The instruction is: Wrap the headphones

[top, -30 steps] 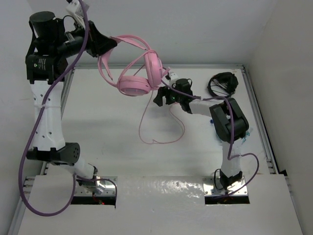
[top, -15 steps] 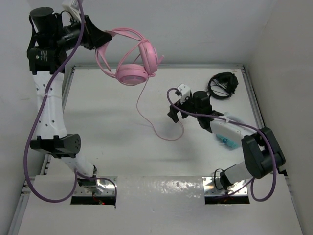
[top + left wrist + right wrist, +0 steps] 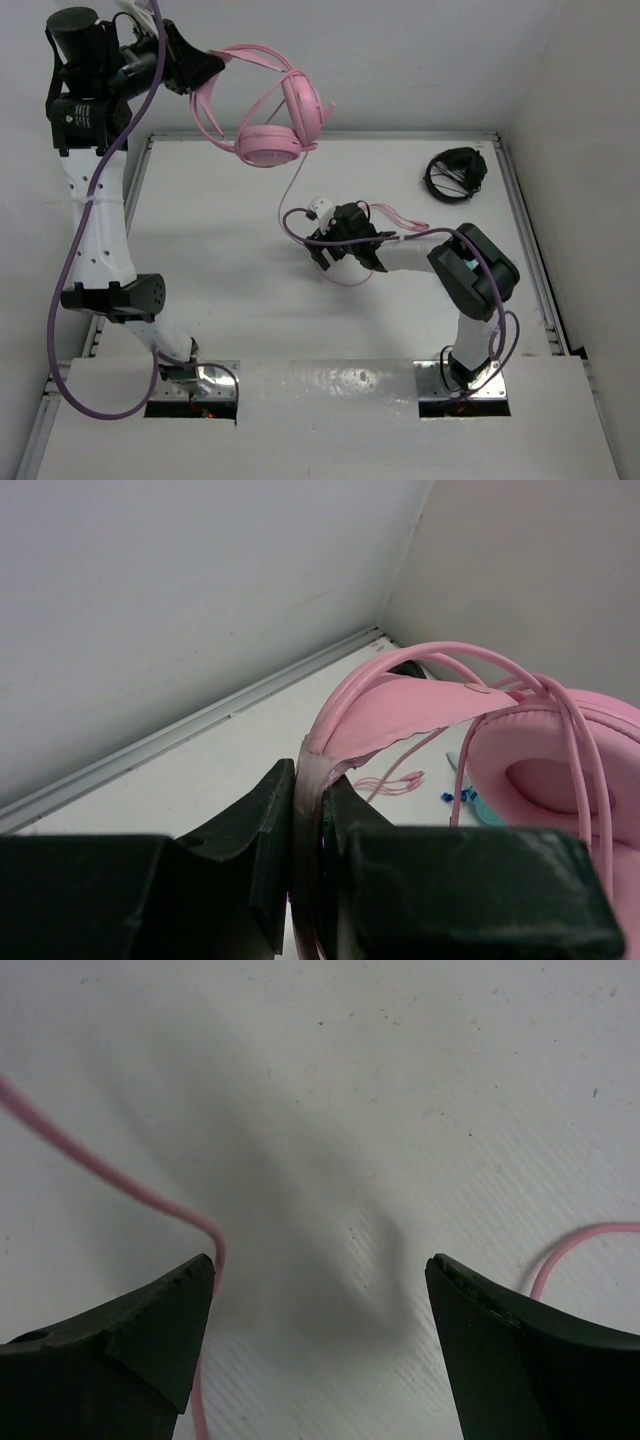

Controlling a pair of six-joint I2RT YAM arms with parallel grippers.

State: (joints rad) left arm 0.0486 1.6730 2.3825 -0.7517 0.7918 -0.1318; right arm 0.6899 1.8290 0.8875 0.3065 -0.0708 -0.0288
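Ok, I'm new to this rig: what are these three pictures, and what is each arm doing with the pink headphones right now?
These are two robot arms, each ending in a two-finger gripper. The wide picture looks down from above and behind them. The other two come from a camera on each wrist. The left gripper is shut on the headband of the pink headphones and holds them up in the air. Their cable hangs down onto the table. The right gripper is open and low over the table. The cable runs past one of its fingers, but it grips nothing. A black headset lies in the far right corner.
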